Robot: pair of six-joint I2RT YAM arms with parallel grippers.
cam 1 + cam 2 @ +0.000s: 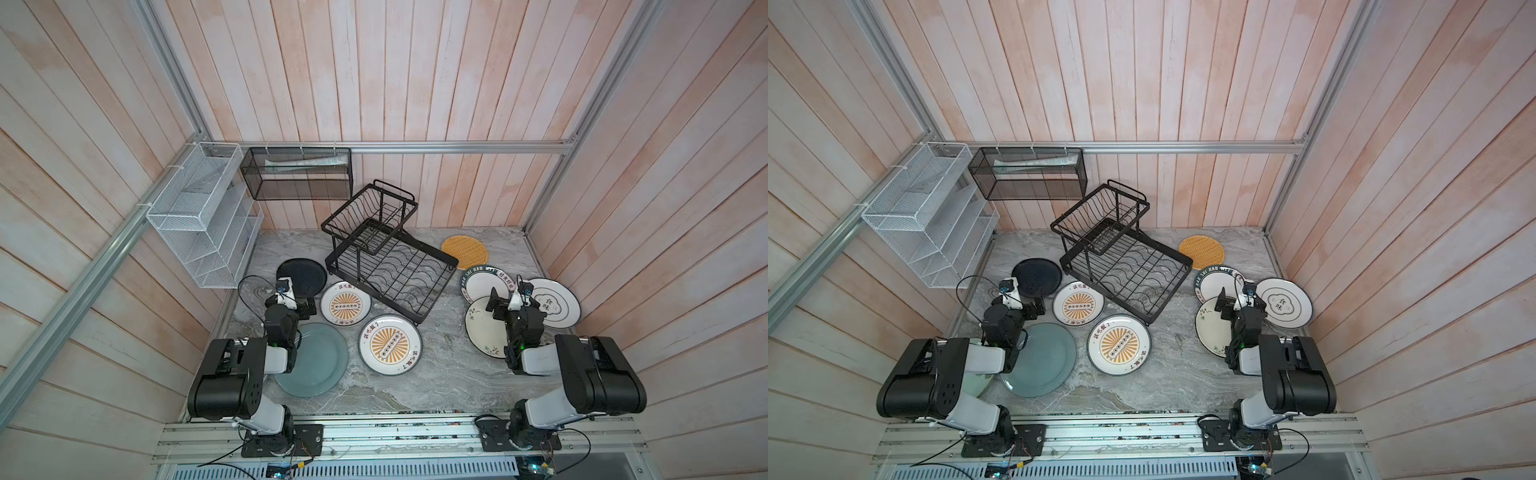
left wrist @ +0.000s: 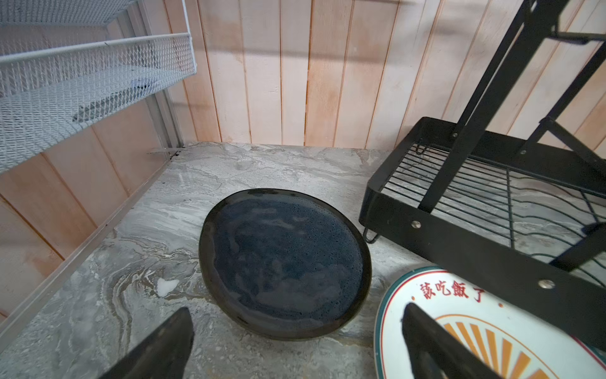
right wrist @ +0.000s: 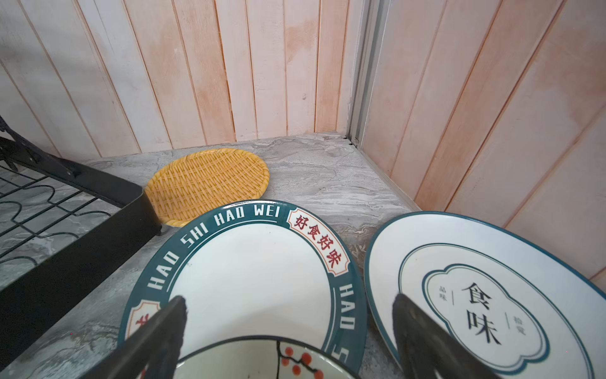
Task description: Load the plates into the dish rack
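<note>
The black wire dish rack [image 1: 390, 266] stands empty at the back middle, seen in both top views. Plates lie flat around it: a black plate [image 2: 285, 262], two sunburst plates [image 1: 345, 305] [image 1: 390, 345], a grey-blue plate [image 1: 318, 361], a woven yellow plate [image 3: 208, 183], a lettered-rim plate [image 3: 255, 272], an emblem plate [image 3: 485, 295] and a floral plate [image 1: 484, 328]. My left gripper [image 2: 295, 308] hangs open just short of the black plate, holding nothing. My right gripper [image 3: 289, 298] is open above the lettered-rim plate, also empty.
A white mesh organizer [image 1: 199, 216] and a black fine-mesh basket [image 1: 299, 174] hang on the back-left walls. Wooden walls close in the marble table [image 1: 444, 365] on three sides. A pale green plate [image 1: 978, 384] peeks from under the left arm.
</note>
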